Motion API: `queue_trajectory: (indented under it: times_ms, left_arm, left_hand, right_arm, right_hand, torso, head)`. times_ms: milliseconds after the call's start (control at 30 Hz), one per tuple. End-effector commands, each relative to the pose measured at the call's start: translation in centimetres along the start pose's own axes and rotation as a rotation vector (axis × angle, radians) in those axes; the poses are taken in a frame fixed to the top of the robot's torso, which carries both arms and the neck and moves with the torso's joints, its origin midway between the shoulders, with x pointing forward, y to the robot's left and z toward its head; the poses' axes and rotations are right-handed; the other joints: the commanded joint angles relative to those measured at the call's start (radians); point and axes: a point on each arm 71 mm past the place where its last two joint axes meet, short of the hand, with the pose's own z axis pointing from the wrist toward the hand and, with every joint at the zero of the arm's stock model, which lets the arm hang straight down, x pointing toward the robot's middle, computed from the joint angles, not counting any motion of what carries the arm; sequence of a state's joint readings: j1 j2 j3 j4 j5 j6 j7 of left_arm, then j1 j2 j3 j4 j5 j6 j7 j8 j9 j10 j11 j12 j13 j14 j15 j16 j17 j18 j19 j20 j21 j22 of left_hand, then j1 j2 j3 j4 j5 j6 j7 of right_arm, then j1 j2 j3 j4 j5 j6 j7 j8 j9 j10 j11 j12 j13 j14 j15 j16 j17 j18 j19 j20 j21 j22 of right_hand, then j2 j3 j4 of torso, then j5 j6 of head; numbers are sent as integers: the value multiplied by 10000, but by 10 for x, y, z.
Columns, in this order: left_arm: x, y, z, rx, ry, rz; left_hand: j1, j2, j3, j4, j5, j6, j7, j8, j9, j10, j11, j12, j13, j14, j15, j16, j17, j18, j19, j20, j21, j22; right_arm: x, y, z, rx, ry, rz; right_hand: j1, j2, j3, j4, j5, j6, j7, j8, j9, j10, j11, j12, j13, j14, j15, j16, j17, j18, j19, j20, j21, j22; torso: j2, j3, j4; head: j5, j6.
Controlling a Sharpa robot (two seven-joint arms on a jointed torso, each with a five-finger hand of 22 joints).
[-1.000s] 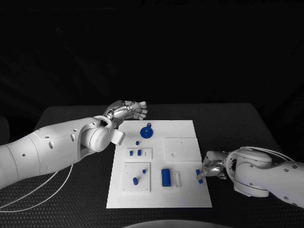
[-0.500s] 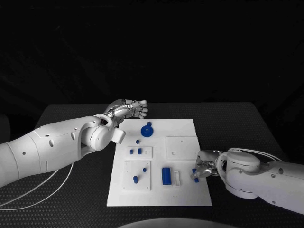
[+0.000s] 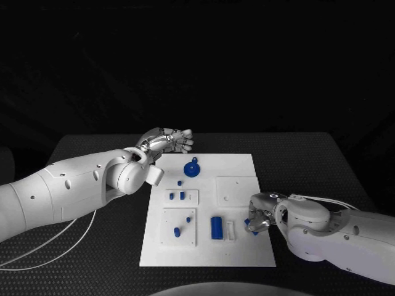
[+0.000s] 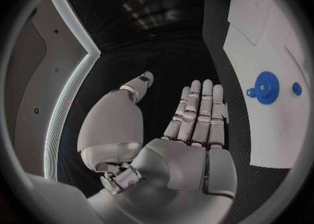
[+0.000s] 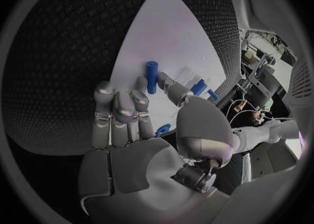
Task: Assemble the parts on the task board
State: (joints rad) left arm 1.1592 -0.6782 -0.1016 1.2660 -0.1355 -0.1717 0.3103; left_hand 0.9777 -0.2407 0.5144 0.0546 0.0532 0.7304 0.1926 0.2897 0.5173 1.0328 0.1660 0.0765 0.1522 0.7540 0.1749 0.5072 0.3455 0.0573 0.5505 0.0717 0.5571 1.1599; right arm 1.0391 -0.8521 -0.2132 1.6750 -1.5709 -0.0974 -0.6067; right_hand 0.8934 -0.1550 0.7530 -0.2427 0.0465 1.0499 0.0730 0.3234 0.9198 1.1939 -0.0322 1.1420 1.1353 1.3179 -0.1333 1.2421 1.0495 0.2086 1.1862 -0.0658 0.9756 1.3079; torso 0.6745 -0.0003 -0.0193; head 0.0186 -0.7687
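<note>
**Pinching a blue peg at the board's near right edge**

Holding a small blue peg [image 5: 152,76] between thumb and fingertip, the right hand [image 3: 261,219] sits over the near right part of the task board [image 3: 237,166], just beside the blue cylinder [image 3: 215,227]. The remaining fingers are bent, not wrapped. Risk, as judged: the pinch is light, so the peg could tilt or slip if it meets its hole off-axis; the arm also crowds neighbouring parts and could nudge them.

Mid-board, small blue pieces [image 3: 176,232] stand in the left-hand panels. Further off, the blue gear [image 3: 192,170] lies near the far end.

Beyond, at the far left corner, the left hand [image 4: 196,124] is released, fingers straight and together, grasping nothing, clear of the board.
</note>
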Motion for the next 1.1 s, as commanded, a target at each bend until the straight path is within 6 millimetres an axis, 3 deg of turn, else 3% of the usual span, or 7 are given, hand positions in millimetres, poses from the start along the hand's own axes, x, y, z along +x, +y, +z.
queue_trajectory:
  times_ms: [33, 267, 500, 1100]
  left_arm:
    - [2, -1, 0, 56, 180, -31]
    - [2, -1, 0, 47, 166, -28]
    - [2, -1, 0, 47, 162, -27]
    - [3, -1, 0, 48, 221, -47]
  left_hand:
    - [62, 19, -63, -7, -25, -18, 129, 47, 0, 87, 10, 21, -15, 67, 10, -39, 14, 151, 9, 39, -46, 13]
    - [80, 45, -85, -11, -25, -18, 133, 50, -1, 93, 12, 20, -26, 72, 11, -47, 21, 153, 12, 40, -53, 18]
    - [100, 73, -107, -16, -24, -14, 135, 55, -2, 100, 13, 20, -38, 76, 12, -57, 29, 155, 15, 41, -59, 22]
    - [111, 89, -141, -18, -24, -11, 136, 60, -3, 107, 10, 20, -53, 77, 14, -72, 38, 156, 17, 43, -70, 27]
  right_arm:
    - [18, -7, 0, 320, 930, 773]
    - [23, -13, -6, 705, 1536, 3684]
    - [10, -13, -11, 859, 1455, 5436]
    - [10, 9, -9, 645, 2068, 6388]
  right_hand:
    - [206, 255, 155, -11, 108, 98, 31, -169, -3121, 98, -25, -21, 5, 36, -35, 3, -20, 532, -18, 68, 21, 121]
    - [-112, 364, 288, 99, 161, 229, 7, -185, -3142, 191, -47, -9, 51, 51, -51, -1, -40, 532, 7, 141, 36, 121]
    - [-226, 400, 270, 72, 205, 297, -14, -178, -3141, 269, -67, 39, 106, 54, -69, 3, -44, 532, 27, 134, 46, 119]
    - [-611, 315, 126, 110, 110, 334, -24, -229, -3167, 273, -80, -36, 80, 51, -92, -21, -76, 532, 74, 112, 57, 109]
  torso:
    - [-1, 5, -3]
    - [-4, 9, -13]
    - [0, 10, -10]
    - [4, 2, 8]
  head:
    - [-3, -4]
    - [62, -20]
    - [49, -35]
    - [22, -76]
